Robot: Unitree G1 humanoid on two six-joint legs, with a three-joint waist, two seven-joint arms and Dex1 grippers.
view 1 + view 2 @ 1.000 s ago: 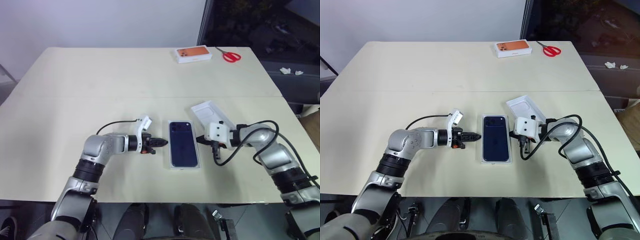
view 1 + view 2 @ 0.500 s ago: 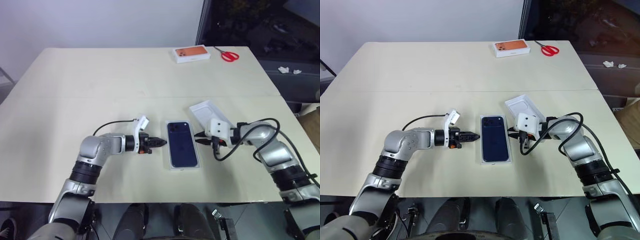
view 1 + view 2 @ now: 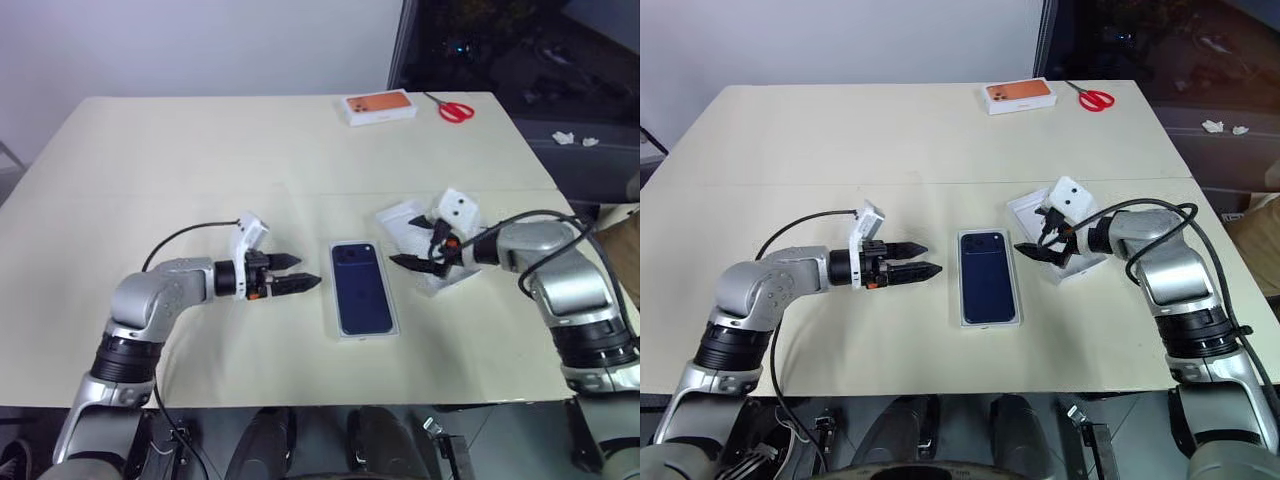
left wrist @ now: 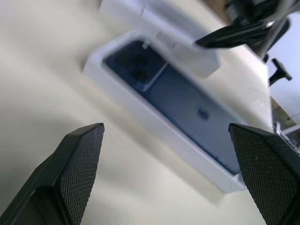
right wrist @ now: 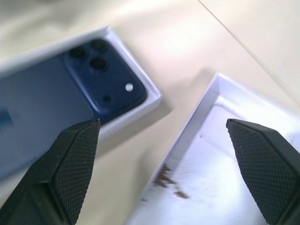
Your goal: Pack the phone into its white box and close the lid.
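Phone [image 3: 988, 283] in white box [image 3: 965, 322]; lid [image 3: 1080, 268] beside, under right gripper [image 3: 1037, 245]; left gripper [image 3: 922, 259]; both jaws apart; orange-topped box [image 3: 1019, 95], scissors [image 3: 1093, 98] far.

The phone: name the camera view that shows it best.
Left eye view: the whole phone lies in the white box, unobstructed. Right eye view matches it. Left wrist view shows it slanted; right wrist view shows its camera corner.

Both grippers, left [image 3: 925, 259] and right [image 3: 1030, 245], have opened and drawn back from the phone [image 3: 987, 275].
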